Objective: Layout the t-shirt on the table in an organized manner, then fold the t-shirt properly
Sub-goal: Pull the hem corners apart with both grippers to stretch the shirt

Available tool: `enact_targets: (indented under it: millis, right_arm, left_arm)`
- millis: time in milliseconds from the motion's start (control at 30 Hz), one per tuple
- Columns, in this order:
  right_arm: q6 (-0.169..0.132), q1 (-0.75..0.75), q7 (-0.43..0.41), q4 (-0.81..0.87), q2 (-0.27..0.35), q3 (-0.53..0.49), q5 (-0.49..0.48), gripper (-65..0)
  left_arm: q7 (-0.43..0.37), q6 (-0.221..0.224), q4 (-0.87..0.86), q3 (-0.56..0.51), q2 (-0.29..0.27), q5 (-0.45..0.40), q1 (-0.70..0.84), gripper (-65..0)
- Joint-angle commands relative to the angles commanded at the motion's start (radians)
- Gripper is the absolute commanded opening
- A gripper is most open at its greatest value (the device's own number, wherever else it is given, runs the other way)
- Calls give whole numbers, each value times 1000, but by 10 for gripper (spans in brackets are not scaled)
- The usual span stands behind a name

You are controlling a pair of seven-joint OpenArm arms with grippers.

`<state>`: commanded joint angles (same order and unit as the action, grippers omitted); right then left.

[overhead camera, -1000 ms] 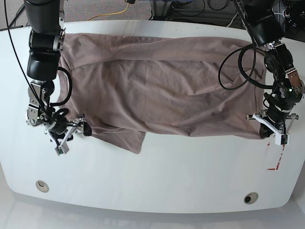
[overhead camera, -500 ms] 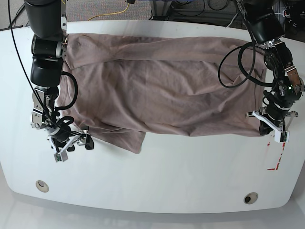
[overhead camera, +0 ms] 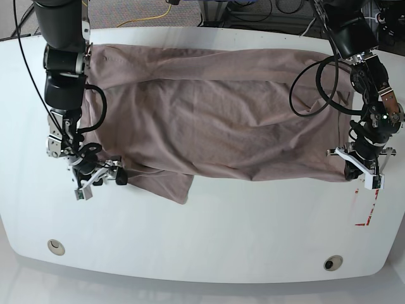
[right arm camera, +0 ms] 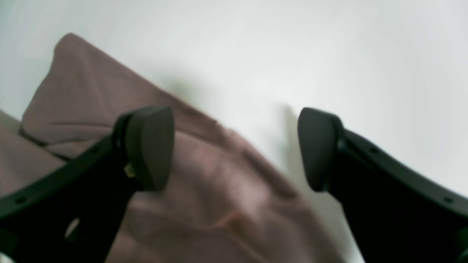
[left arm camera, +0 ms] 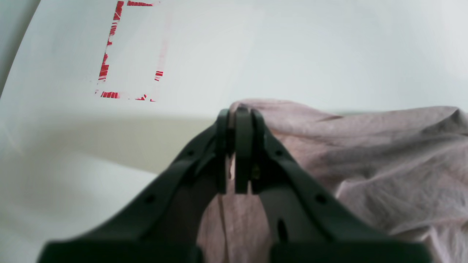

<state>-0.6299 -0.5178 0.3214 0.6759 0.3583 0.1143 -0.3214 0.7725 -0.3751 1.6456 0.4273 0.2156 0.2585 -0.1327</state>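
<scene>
The mauve-brown t-shirt lies spread wide across the white table, with one flap hanging toward the front at the lower left. On the base view's right, my left gripper is shut on the shirt's edge. The left wrist view shows its closed fingertips pinching the t-shirt cloth at the left gripper. My right gripper is on the base view's left, beside the shirt's lower left corner. In its wrist view the right gripper stands open above the t-shirt edge, holding nothing.
Red tape marks lie near the table's right edge, and the red tape shows beyond the left gripper. Two grommet holes sit near the front edge. Cables, one of them yellow, run behind the table.
My right arm has drawn back from the front edge and its open gripper has shifted slightly right toward the shirt's corner. The left gripper has barely moved, still pinching the edge.
</scene>
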Motion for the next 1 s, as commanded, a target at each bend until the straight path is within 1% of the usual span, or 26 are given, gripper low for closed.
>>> enact_targets:
  millis: [100,167,267,333,367,400,500,667,767,867,933,1000]
  right_arm:
    - [0,9,2,-2,-15,-21,0,-155]
    - [0,20,2,0,-20,-46,0,-182]
    - [0,26,2,15,-20,-81,-8,-266]
    - [0,35,2,29,-21,-86,-9,-333]
    - [0,37,2,31,-23,-86,-9,-346]
    - [0,41,2,37,-29,-86,-11,-379]
    - [0,44,2,48,-34,-84,-8,-426]
    - [0,41,26,49,-34,-84,-5,-466]
    - [0,40,31,66,-28,-84,-8,-547]
    - [0,48,32,110,-9,-84,-6,-614]
    - [0,52,55,150,-2,-84,-6,-645]
    - [0,57,101,198,5,-83,-11,-647]
  left_arm:
    - [0,0,0,0,0,0,0,-646]
    - [0,0,0,0,0,0,0,-646]
    - [0,0,0,0,0,0,0,-646]
    - [0,0,0,0,0,0,0,-646]
    - [0,0,0,0,0,0,0,-646]
    - [0,0,0,0,0,0,0,-646]
    - [0,0,0,0,0,0,0,-646]
    - [0,0,0,0,0,0,0,-646]
    - [0,0,-2,-3,0,0,0,-646]
    - [0,0,-2,-20,0,0,0,-646]
    - [0,0,-2,-29,0,0,2,-646]
    - [0,0,-3,-29,0,0,2,-646]
